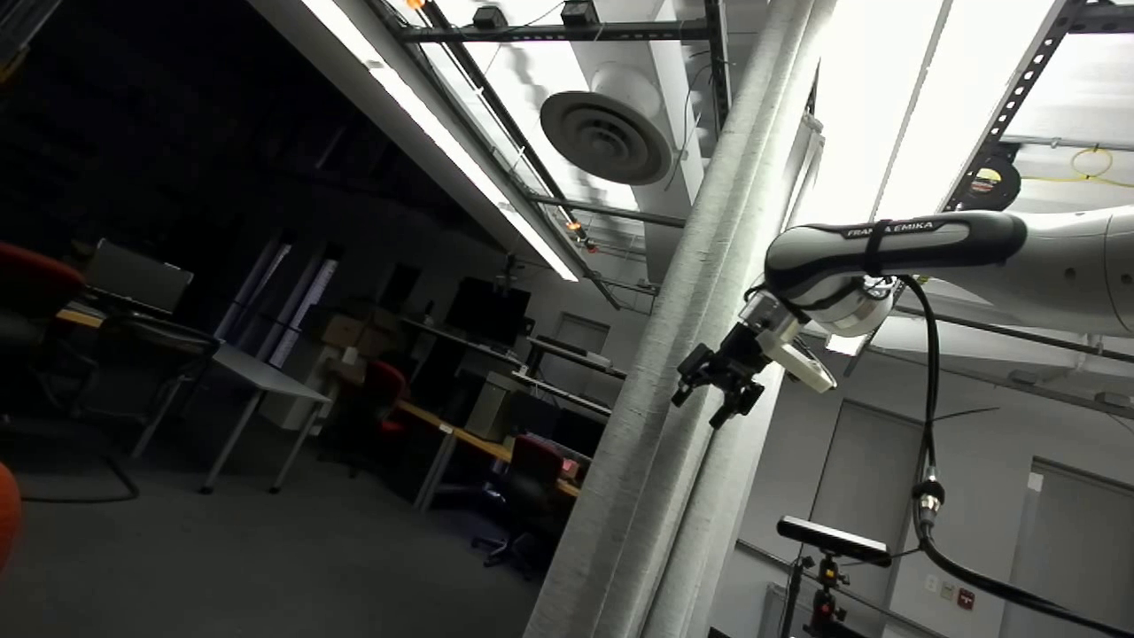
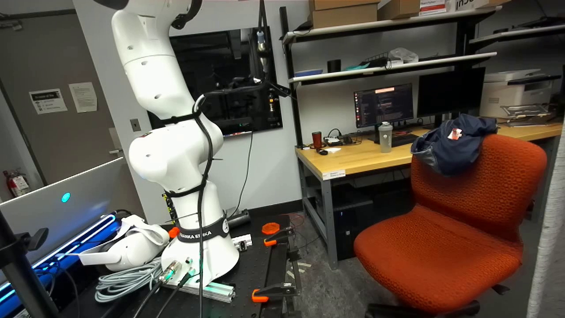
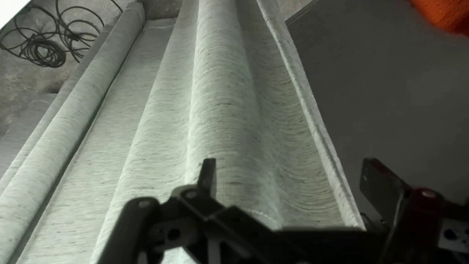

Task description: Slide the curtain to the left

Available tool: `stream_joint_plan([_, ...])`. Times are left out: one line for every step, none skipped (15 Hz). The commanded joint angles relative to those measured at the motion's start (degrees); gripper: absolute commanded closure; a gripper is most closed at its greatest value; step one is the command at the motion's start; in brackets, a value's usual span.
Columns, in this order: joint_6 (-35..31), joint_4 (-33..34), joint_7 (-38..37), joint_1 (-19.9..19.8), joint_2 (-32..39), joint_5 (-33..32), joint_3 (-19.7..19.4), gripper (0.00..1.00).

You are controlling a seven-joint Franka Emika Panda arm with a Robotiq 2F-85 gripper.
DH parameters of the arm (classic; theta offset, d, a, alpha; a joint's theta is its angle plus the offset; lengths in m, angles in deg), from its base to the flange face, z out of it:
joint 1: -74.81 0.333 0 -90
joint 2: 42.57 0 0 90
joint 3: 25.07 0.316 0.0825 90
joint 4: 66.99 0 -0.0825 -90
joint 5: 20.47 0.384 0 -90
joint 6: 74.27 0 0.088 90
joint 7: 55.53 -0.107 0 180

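Observation:
The curtain (image 1: pixel 633 478) is tall, pale grey woven fabric with long folds, and it hangs beside the arm in an exterior view. A narrow strip of it (image 2: pixel 549 198) shows at the right border in an exterior view. In the wrist view the curtain (image 3: pixel 227 110) fills the middle and left, with its free edge running down to the lower right. My gripper (image 1: pixel 698 409) is open and empty at the curtain. In the wrist view the open gripper (image 3: pixel 291 170) has its left finger over a fold and its right finger beyond the free edge. I cannot tell whether it touches the fabric.
A camera on a tripod (image 1: pixel 833 539) stands below the arm. An orange chair (image 2: pixel 441 238) and a wooden desk (image 2: pixel 366 159) stand beside the robot's base. Coiled cables (image 3: pixel 44 51) lie on the floor beyond the curtain.

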Motion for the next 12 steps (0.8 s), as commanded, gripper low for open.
stream_joint_plan([2.21, 0.85, 2.69, 0.53, 0.39, 0.91, 0.45, 0.0])
stream_joint_plan([0.83, 0.77, 1.98, 0.6, 0.52, 0.48, 0.81, 0.0])
stream_joint_plan([-0.2, 0.73, 1.49, 0.63, 0.54, 0.27, 1.06, 0.0])
stream_joint_plan([-1.31, 0.72, 1.35, 0.69, 0.49, 0.38, 1.24, 0.0])
stream_joint_plan([-2.93, 0.6, 1.47, 0.82, 0.43, 0.86, 1.39, 0.0])
stream_joint_plan([-4.49, 0.53, 1.36, 0.91, 0.41, 1.11, 1.57, 0.0])
stream_joint_plan([-6.28, 0.47, 0.8, 0.97, 0.28, 1.08, 1.79, 0.0])
stream_joint_plan([-7.93, 0.32, 0.41, 1.01, 0.02, 1.2, 1.91, 0.0])
stream_joint_plan([-9.94, 0.07, -0.06, 1.04, -0.38, 1.43, 2.02, 0.0])
stream_joint_plan([-11.97, -0.11, -0.28, 1.07, -0.61, 1.71, 2.09, 0.0])
stream_joint_plan([-14.38, -0.21, -0.5, 1.14, -0.83, 2.26, 2.12, 0.0])
stream_joint_plan([-16.78, -0.25, -0.7, 1.26, -0.96, 2.99, 2.12, 0.0])
